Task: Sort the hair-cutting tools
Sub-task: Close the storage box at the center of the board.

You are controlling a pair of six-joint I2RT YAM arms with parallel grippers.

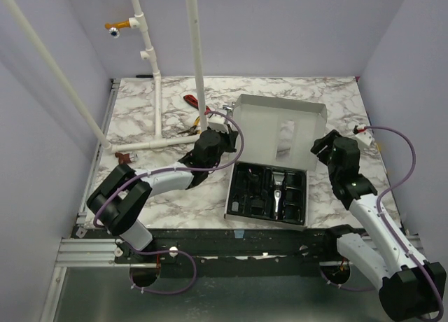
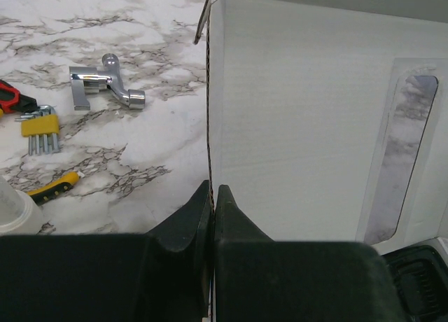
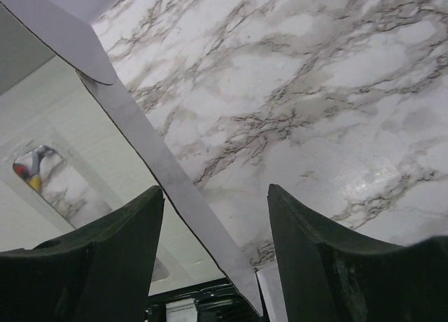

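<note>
A white box stands open in the middle of the table, its lid (image 1: 276, 129) tilted up. Its black tray (image 1: 239, 173) holds the hair-cutting tools: several small black pieces and a slim clipper (image 1: 279, 194) with a silver end. My left gripper (image 2: 212, 190) is shut on the lid's left edge (image 2: 210, 91), and it shows at the lid's left side (image 1: 222, 136) from above. My right gripper (image 3: 215, 192) is open, with the lid's right side flap (image 3: 168, 175) running between its fingers. It sits at the lid's right side (image 1: 320, 148) in the top view.
Left of the box lie a chrome fitting (image 2: 105, 84), yellow hex keys (image 2: 40, 126), a red handle (image 2: 10, 94) and a yellow-handled tool (image 2: 52, 187). White pipes (image 1: 157, 91) stand at the back left. A reddish-brown piece (image 1: 124, 156) lies near the left edge.
</note>
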